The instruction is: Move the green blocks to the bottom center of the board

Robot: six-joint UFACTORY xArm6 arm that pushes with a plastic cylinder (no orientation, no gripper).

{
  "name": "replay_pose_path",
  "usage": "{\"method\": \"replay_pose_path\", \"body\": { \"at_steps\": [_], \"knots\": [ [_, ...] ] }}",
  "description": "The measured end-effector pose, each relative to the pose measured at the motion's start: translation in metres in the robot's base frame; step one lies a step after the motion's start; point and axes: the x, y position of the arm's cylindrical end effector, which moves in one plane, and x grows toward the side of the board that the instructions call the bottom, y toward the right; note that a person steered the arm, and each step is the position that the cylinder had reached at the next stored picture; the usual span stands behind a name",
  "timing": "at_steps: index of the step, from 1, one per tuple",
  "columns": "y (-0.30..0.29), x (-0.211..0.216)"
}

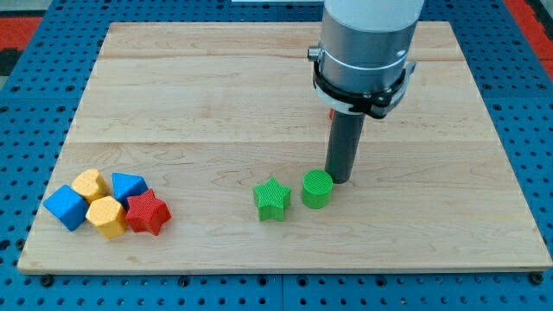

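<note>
my tip [340, 180] sits on the desk [216, 95] just beside the green cylinder [317, 189], at the cylinder's upper right, touching it or very nearly; i cannot tell which. there is no hand on this arm, only the rod, so nothing is apart, together or clamped on anything.

taking the cylinder as the landmark: the green star [272, 199] lies just to its left in the view, a little lower, with a thin gap between the 2. both green blocks lie in the lower half of the desk, close to the middle from left to right, the cylinder slightly right of centre. a cluster of 5 blocks lies far to the cylinder's left, near the desk's lower left corner: a blue cube [66, 206], 2 yellow blocks [90, 184] [107, 216], a second blue block [129, 186] and a red star [146, 212], all packed together and well apart from the greens.

by my judgement the task is nearly done, perhaps done already: the 2 greens are together at the bottom centre. what may be left is a small nudge of the cylinder down and left, to bring it against the star and nearer the bottom edge.
</note>
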Motion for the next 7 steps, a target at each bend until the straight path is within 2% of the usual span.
{"method": "replay_pose_path", "body": {
  "at_steps": [1,2,3,4,5,6,7],
  "knots": [
    [0.01,-0.006],
    [0.01,0.013],
    [0.007,0.052],
    [0.019,0.037],
    [0.016,-0.004],
    [-0.028,-0.006],
    [-0.055,0.024]
  ]
}}
